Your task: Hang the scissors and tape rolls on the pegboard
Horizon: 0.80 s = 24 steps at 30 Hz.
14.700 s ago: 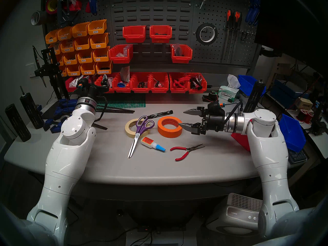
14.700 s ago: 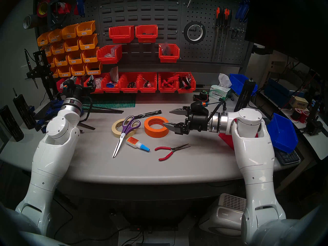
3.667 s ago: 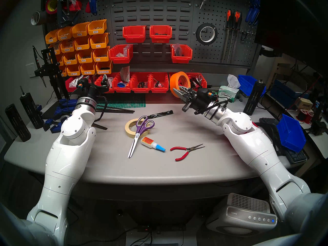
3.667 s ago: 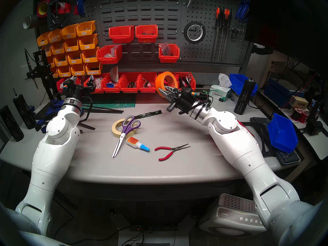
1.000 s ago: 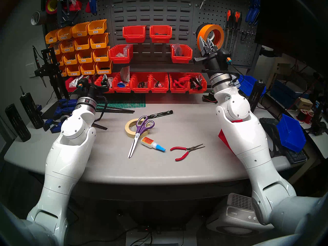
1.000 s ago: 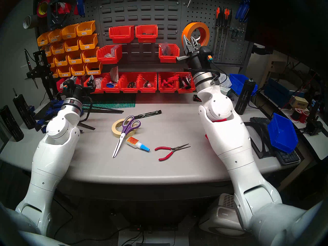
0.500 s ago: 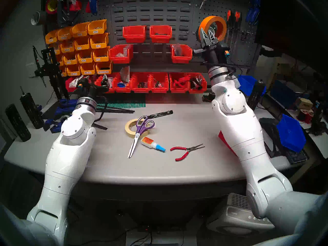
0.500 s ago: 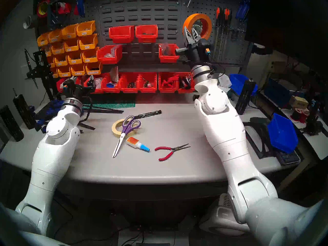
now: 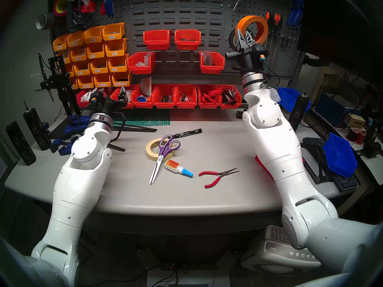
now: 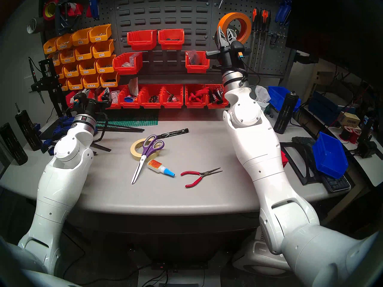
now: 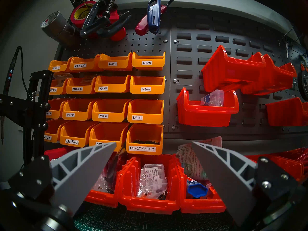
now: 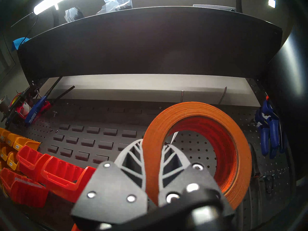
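Note:
My right gripper (image 9: 243, 32) (image 10: 224, 30) (image 12: 152, 143) is shut on the rim of the bright orange tape roll (image 9: 251, 19) (image 10: 234, 15) (image 12: 196, 112). It holds the roll upright, high against the pegboard (image 9: 286, 58) (image 12: 196, 147). The black roll (image 9: 232, 39) hangs on the board just behind and below it, mostly hidden. The cream roll (image 9: 152, 151) lies flat mid-table. The purple-handled scissors (image 9: 165, 144) (image 10: 150, 144) rest across it. My left gripper (image 11: 154, 143) stands open and empty at the far left, facing the bins.
A glue bottle (image 9: 178, 168), red pliers (image 9: 217, 175) and a black marker (image 9: 187, 133) lie near the scissors. Red bins (image 9: 176, 96) line the table's back. Orange-handled tools (image 9: 273, 21) hang right of the orange roll. Two bare wire hooks (image 12: 182, 95) stick out above it.
My right arm has raised the orange roll higher and a little to the right along the pegboard, from level with the black roll to above it. The left arm has not moved.

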Motion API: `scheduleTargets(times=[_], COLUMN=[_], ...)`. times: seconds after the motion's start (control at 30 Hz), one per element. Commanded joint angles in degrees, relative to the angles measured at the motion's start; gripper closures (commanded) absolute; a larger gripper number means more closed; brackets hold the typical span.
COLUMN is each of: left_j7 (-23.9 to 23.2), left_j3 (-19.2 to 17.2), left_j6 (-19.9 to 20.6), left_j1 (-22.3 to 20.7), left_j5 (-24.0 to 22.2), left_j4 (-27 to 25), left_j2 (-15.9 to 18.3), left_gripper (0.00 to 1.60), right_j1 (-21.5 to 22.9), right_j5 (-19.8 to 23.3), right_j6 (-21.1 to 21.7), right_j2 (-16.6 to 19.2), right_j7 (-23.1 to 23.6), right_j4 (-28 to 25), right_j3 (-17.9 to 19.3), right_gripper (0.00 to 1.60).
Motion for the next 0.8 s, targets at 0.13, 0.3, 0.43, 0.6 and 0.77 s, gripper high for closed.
scheduleTargets(times=[0.13, 0.3, 0.43, 0.6, 0.77], left_j7=[0.1, 0.1, 0.1, 0.1, 0.1], left_j3=[-0.5, -0.5, -0.5, -0.5, -0.5], left_j6=[-0.8, -0.8, -0.8, -0.8, -0.8], left_j1=[-1.9, -1.9, -1.9, -1.9, -1.9], left_j5=[0.1, 0.1, 0.1, 0.1, 0.1], left_j4=[-1.7, -1.7, -1.7, -1.7, -1.6], left_j2=[0.0, 0.0, 0.0, 0.0, 0.0], left_gripper=[0.00, 0.00, 0.00, 0.00, 0.00], right_j1=[5.6, 7.1, 8.0, 9.4, 10.8], right_j5=[-2.0, -1.8, -1.9, -2.0, -2.4], right_j6=[0.0, 0.4, 0.4, 0.2, 0.1], right_j2=[-2.8, -4.0, -4.5, -5.2, -5.9], right_j7=[-3.0, -3.3, -3.3, -3.3, -3.7], right_j4=[1.7, 3.6, 4.8, 7.0, 8.5], right_j3=[0.3, 0.0, -0.2, -0.4, -0.5], right_gripper=[1.60, 1.60, 1.60, 1.60, 1.60])
